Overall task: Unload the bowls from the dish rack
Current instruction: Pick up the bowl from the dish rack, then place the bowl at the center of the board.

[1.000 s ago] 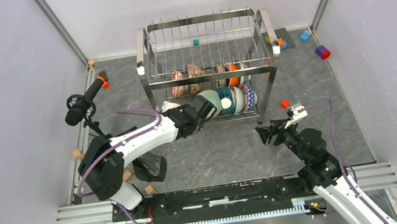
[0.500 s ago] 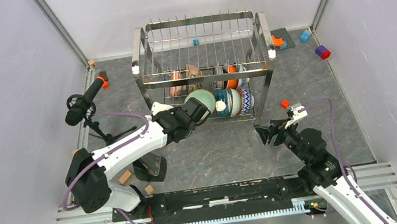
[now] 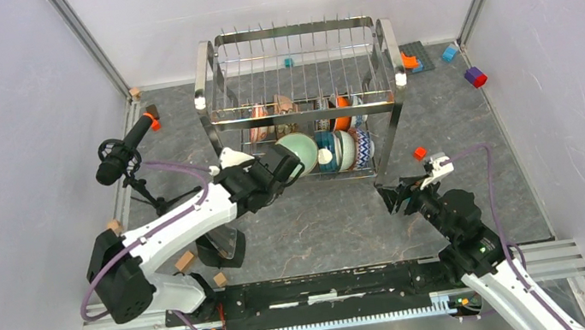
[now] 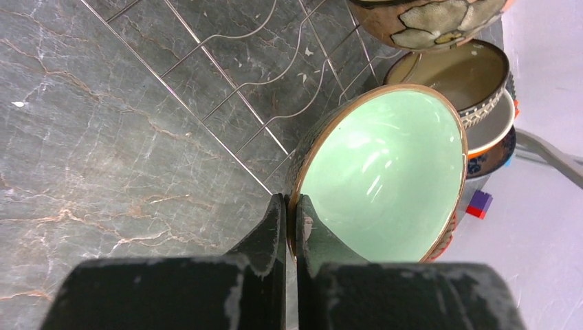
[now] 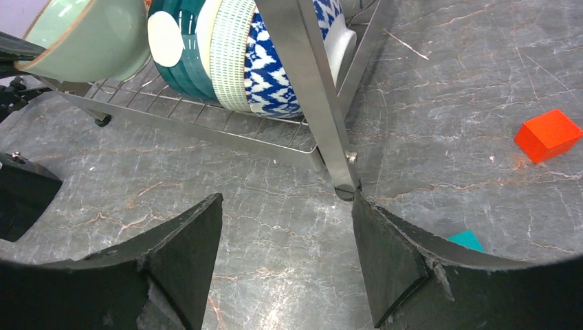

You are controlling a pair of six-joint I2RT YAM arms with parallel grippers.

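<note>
My left gripper (image 3: 287, 166) (image 4: 291, 206) is shut on the rim of the pale green bowl (image 3: 301, 150) (image 4: 385, 172), one finger inside and one outside. That bowl sits tilted on edge at the left end of the front row on the lower tier of the dish rack (image 3: 299, 115) (image 5: 309, 82). Beside it stand a teal bowl (image 5: 179, 62) and a blue-and-white patterned bowl (image 3: 366, 144) (image 5: 275, 75). More bowls stand behind, among them a brown-gold one (image 4: 433, 20) and an orange one (image 3: 344, 114). My right gripper (image 3: 393, 196) (image 5: 287, 199) hangs open and empty by the rack's front right leg.
A microphone on a stand (image 3: 119, 155) is at the left. An orange block (image 3: 419, 152) (image 5: 548, 134) and a teal block (image 5: 467, 239) lie near my right gripper. Purple (image 3: 475, 76) and blue (image 3: 449, 52) blocks lie at the back right. Wooden blocks (image 3: 186, 259) lie by the left arm's base.
The left arm has drawn the green bowl a little to the left, and the rack's top has shifted left with it. The right arm has not moved.
</note>
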